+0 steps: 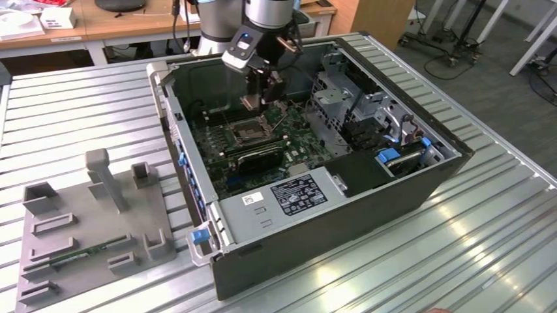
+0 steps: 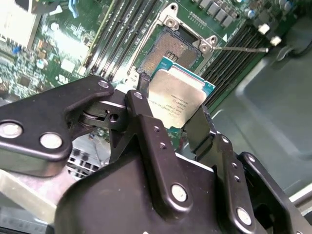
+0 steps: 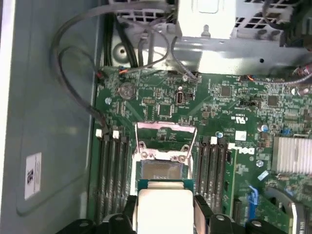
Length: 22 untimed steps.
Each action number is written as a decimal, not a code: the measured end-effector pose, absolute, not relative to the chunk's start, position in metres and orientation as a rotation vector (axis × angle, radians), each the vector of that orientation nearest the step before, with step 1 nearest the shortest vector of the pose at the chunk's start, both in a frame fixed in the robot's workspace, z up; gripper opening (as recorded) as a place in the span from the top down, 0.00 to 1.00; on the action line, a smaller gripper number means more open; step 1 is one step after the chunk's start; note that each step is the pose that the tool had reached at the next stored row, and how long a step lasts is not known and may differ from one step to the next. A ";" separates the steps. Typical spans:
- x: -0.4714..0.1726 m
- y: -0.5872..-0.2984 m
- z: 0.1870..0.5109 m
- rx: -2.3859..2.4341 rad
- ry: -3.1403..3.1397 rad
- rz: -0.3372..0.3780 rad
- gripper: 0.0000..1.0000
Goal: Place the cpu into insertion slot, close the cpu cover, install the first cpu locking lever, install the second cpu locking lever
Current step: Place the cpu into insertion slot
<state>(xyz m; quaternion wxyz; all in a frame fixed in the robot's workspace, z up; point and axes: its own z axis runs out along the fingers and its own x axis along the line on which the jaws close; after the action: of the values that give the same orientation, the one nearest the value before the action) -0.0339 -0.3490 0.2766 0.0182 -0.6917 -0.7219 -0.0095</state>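
While the gripper [image 2: 171, 101] clamps the cpu [image 2: 178, 91] by opposite edges, the insertion slot [image 2: 173, 51] lies uncovered below.

Cpu [image 2: 176, 97] between the jaws: dull silver-grey top, green edging. Jaws: black. Insertion slot [image 2: 171, 48] beyond the jaws: dark centre. Board [image 3: 214, 102]: green. Worktop [image 1: 78, 111]: ribbed silver-grey.

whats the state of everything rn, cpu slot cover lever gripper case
cpu: gripped by its edges, held above the insertion slot, not seated
insertion slot: open, empty
cpu cover: swung up, open
locking lever: unlatched, sticking out over the memory slots
gripper: shut on the cpu
computer case: lying on its side, side panel off
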 end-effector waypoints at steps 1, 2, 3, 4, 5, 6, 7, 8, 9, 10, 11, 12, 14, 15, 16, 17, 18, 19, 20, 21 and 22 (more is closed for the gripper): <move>-0.034 -0.349 0.276 -2.168 -2.223 -0.030 0.46; -0.034 -0.349 0.276 -2.188 -2.203 -0.030 0.46; -0.034 -0.349 0.276 -2.208 -2.184 -0.031 0.46; -0.034 -0.349 0.276 -2.228 -2.164 -0.032 0.46; -0.034 -0.349 0.276 -2.246 -2.146 -0.032 0.46; -0.034 -0.349 0.276 -2.251 -2.140 -0.032 0.46; -0.034 -0.349 0.276 -2.251 -2.140 -0.032 0.46; -0.034 -0.349 0.276 -2.251 -2.141 -0.035 0.46; -0.034 -0.349 0.276 -2.254 -2.143 -0.041 0.46; -0.034 -0.349 0.276 -2.258 -2.148 -0.052 0.46; -0.034 -0.349 0.276 -2.264 -2.154 -0.066 0.46; -0.034 -0.349 0.275 -2.269 -2.160 -0.079 0.46; -0.034 -0.349 0.275 -2.273 -2.164 -0.089 0.46; -0.034 -0.349 0.275 -2.273 -2.164 -0.089 0.46; -0.034 -0.349 0.275 -2.273 -2.164 -0.089 0.46; -0.035 -0.349 0.275 -2.273 -2.164 -0.089 0.46; -0.035 -0.349 0.275 -2.273 -2.164 -0.089 0.46; -0.035 -0.349 0.275 -2.273 -2.165 -0.089 0.46; -0.035 -0.349 0.275 -2.268 -2.169 -0.090 0.46; -0.035 -0.349 0.274 -2.263 -2.176 -0.091 0.46; -0.035 -0.349 0.274 -2.257 -2.183 -0.093 0.46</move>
<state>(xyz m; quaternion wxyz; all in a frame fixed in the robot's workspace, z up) -0.0348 -0.3489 0.2737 0.0000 -0.7184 -0.6950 -0.0296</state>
